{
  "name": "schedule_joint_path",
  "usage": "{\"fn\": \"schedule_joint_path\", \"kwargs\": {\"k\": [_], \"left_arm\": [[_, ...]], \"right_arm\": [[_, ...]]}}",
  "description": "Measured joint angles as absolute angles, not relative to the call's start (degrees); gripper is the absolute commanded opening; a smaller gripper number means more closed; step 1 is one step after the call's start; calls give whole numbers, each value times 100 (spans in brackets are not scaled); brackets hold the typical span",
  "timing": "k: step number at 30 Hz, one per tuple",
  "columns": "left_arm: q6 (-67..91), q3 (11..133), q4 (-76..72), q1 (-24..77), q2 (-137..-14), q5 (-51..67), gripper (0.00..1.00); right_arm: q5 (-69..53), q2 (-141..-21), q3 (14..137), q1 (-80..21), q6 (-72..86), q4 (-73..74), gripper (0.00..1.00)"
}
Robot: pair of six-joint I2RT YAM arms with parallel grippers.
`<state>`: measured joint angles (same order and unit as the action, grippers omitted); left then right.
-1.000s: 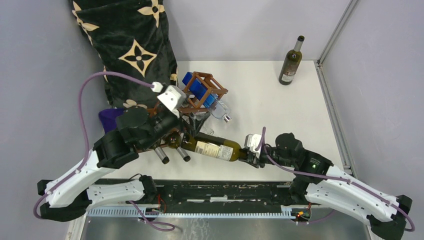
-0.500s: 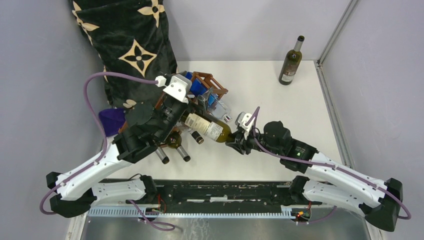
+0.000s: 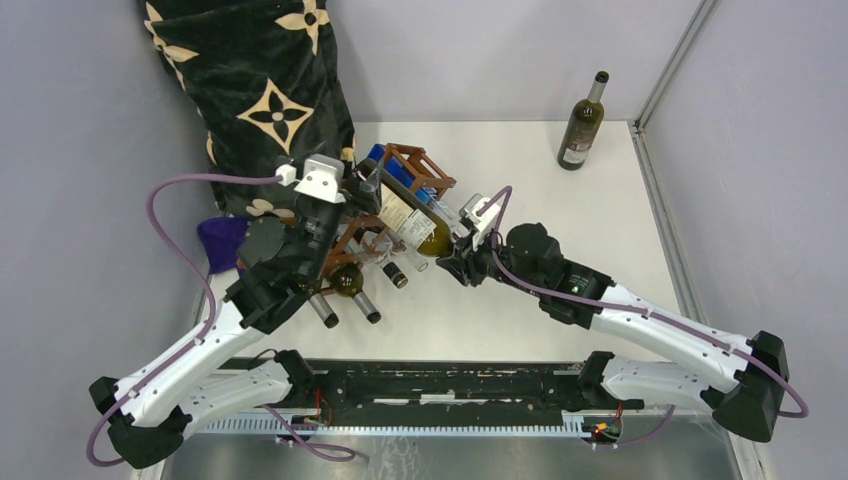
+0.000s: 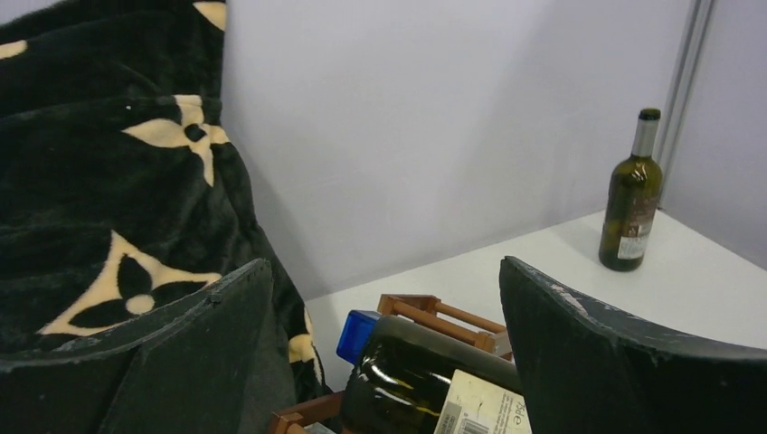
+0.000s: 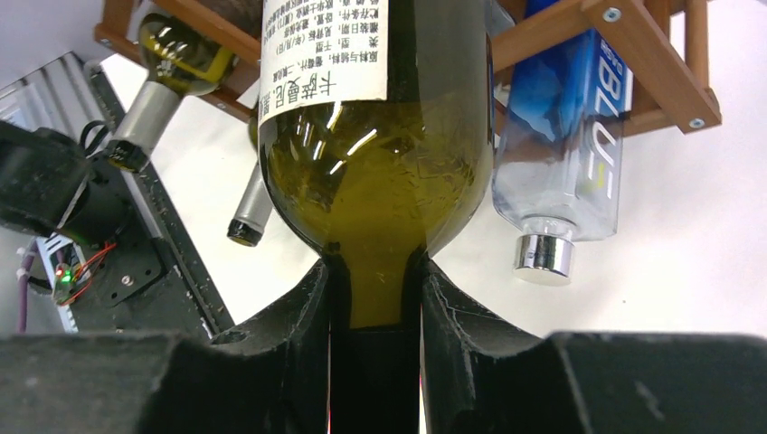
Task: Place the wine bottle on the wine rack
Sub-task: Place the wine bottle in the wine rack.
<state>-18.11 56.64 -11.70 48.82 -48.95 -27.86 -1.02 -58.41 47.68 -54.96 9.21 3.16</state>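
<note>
One slow push: I'm pinching the wine bottle (image 5: 375,172) neck with the right gripper (image 5: 374,294), aiming straight into the wine rack (image 5: 647,41); left gripper (image 4: 384,298) spread.

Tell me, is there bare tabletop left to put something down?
Bare table runs from the upright bottle in the far right corner down to the right arm, plus a strip along the near edge. The left is crowded: wine rack, the held wine bottle and right gripper.

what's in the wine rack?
The wine bottle, neck clamped by the right gripper, lies partly in the wine rack, beside a blue-labelled clear bottle and a silver-capped green bottle. The left arm hides other cells.
</note>
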Motion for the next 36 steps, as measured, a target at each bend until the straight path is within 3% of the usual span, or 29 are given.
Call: {"fn": "schedule_joint_path", "kwargs": {"k": [29,36], "left_arm": [[-2154,5089,-2034,4661,-4644,-2816,100],[-2182,5039,-2121,4657,-4609,-2825,100]], "right_arm": [[722,-7776,6477,-5319,1949,1313,0],[701,-8182,6829,-5207,2086,1341,5]]}}
